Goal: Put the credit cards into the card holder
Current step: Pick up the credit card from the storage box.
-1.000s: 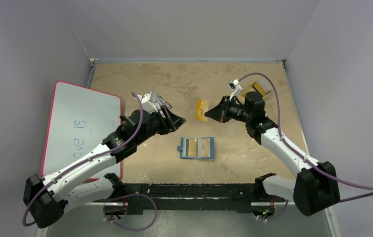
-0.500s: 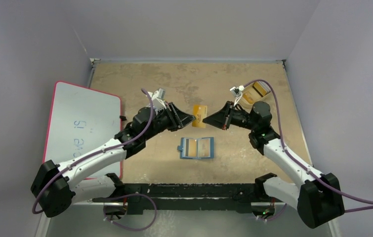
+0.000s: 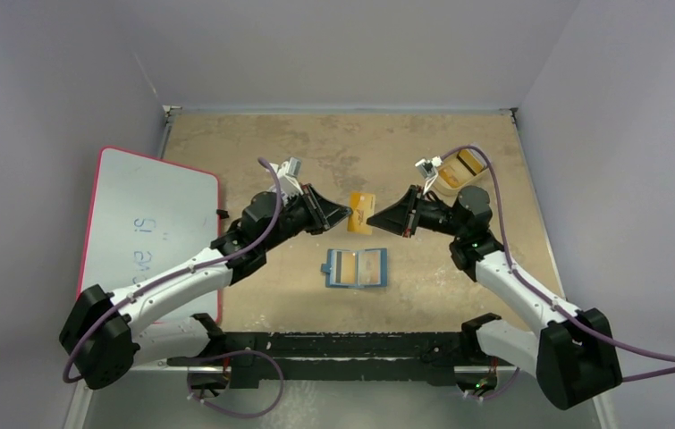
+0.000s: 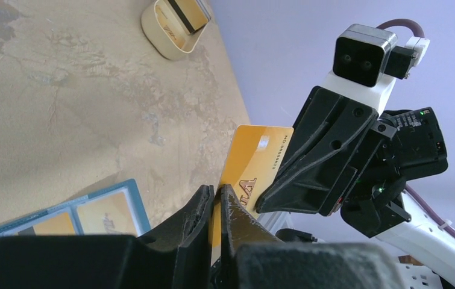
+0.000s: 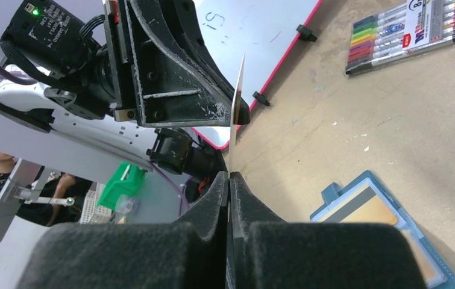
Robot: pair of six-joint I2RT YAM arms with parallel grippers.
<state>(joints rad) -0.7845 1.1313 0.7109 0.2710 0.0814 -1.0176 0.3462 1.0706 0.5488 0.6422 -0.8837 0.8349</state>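
Pinching credit card (image 4: 256, 158) from opposite edges: left end effector (image 4: 216, 196), right end effector (image 5: 229, 180).

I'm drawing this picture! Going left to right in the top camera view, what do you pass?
First the whiteboard → left claw → orange card → right claw → tan tray.

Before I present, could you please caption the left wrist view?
Left gripper and right gripper both pinch one orange credit card near the open card holder.
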